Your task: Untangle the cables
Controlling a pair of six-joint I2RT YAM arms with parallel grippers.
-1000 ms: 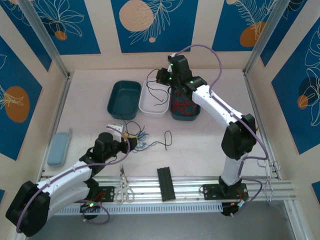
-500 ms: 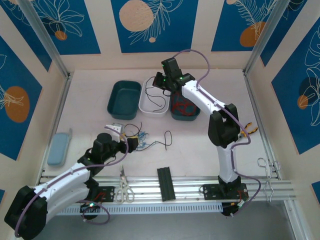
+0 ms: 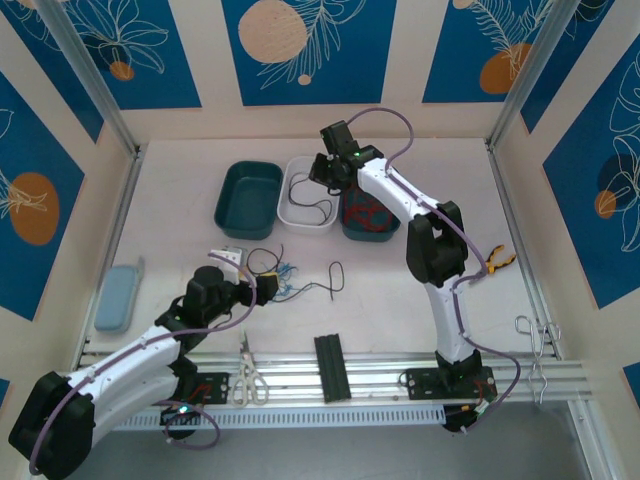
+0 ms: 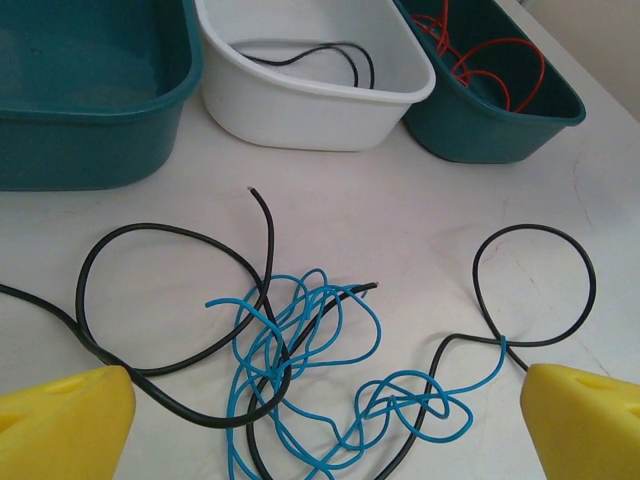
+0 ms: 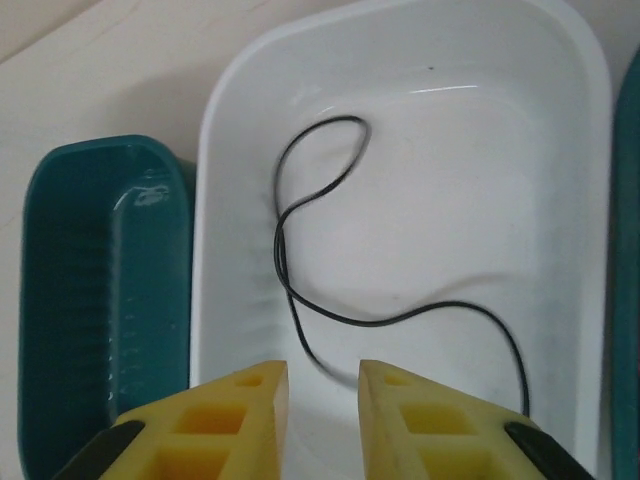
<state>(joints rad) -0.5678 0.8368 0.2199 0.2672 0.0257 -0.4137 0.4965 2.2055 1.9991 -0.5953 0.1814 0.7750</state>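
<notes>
The cables lie in three places. A blue tangle (image 4: 310,370) is knotted with thicker black wire (image 4: 170,310) on the table, also seen from above (image 3: 285,280). My left gripper (image 4: 320,430) hovers over this tangle, open wide, holding nothing; it sits at the tangle's left side (image 3: 245,263). One thin black cable (image 5: 300,250) lies loose in the white tray (image 5: 560,200). Above that tray my right gripper (image 5: 322,385) is slightly open, with the cable's blurred end just beyond its tips. Red cables (image 4: 480,60) rest in the right teal tray (image 3: 372,232).
An empty teal tray (image 3: 248,195) stands left of the white tray (image 3: 300,215). Scissors (image 3: 250,380) and a black ribbed block (image 3: 332,368) lie by the front rail. A grey-blue case (image 3: 117,298) sits far left, pliers (image 3: 497,260) far right.
My right gripper came down over the white tray and parted its fingers, and the black cable it carried now lies in the tray. My left gripper opened wider over the tangle.
</notes>
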